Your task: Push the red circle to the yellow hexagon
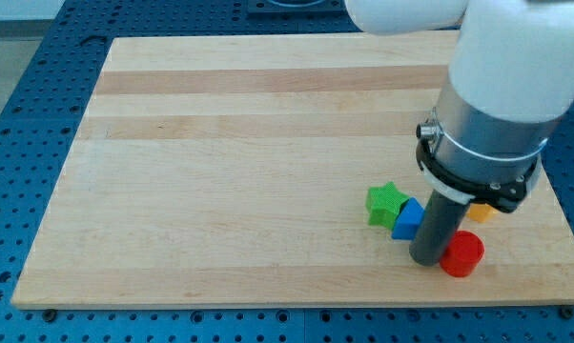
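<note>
The red circle [462,254], a short red cylinder, stands near the board's bottom right corner. My tip [426,259] is right beside it on its left, touching or nearly touching it. The yellow hexagon [481,212] is mostly hidden behind the arm's body, just above the red circle; only a small yellow-orange part shows. A blue block [407,219] lies just left of the rod, and a green star-shaped block [385,203] lies against the blue one's left side.
The wooden board [249,162] lies on a blue perforated table [30,114]. The board's bottom edge and right edge run close to the red circle. The arm's large white and grey body [497,95] covers the board's upper right.
</note>
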